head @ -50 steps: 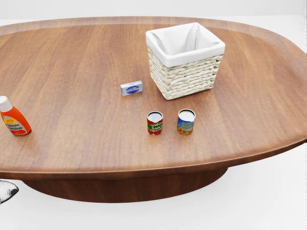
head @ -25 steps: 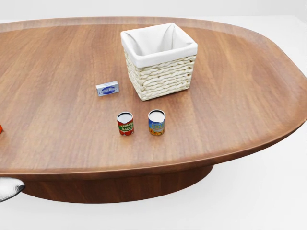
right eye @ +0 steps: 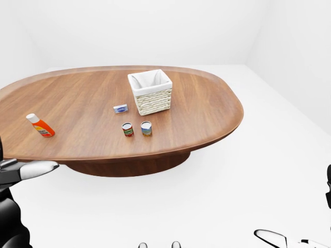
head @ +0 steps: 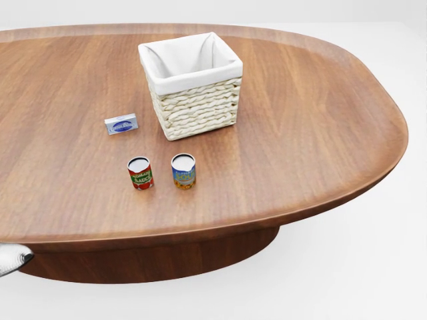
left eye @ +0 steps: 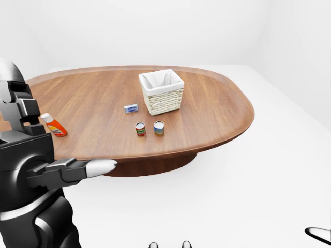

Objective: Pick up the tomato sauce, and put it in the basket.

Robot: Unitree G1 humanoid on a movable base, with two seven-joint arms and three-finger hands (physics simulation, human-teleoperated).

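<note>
Tomato sauce can (head: 140,173), red label, white lid, upright on the tabletop (head: 300,133), toward the lower left in the head view. Just beside it, on its right, a second can (head: 183,171) with a blue and yellow label, also upright; the two stand apart, not touching. Above both cans in that view sits the basket (head: 192,83), pale woven wicker with a white cloth liner, nothing visible inside. Left of the basket, a small blue and white box (head: 122,125) lies flat. Well off to the left in the eye views, an orange bottle (right eye: 40,125) with a white cap stands upright near the tabletop's edge; the head view does not take it in.

Tabletop is a broad oval of brown wood on a dark central pedestal, white floor (left eye: 248,186) around it.

Left robot hand (left eye: 77,170) held out at the near rim of the tabletop, below the level of the wood, pale fingertips extended, gripping nothing. Right robot hand (right eye: 282,238) shows only in part at the bottom right of both eye views; cannot tell whether it is clenched or released.
</note>
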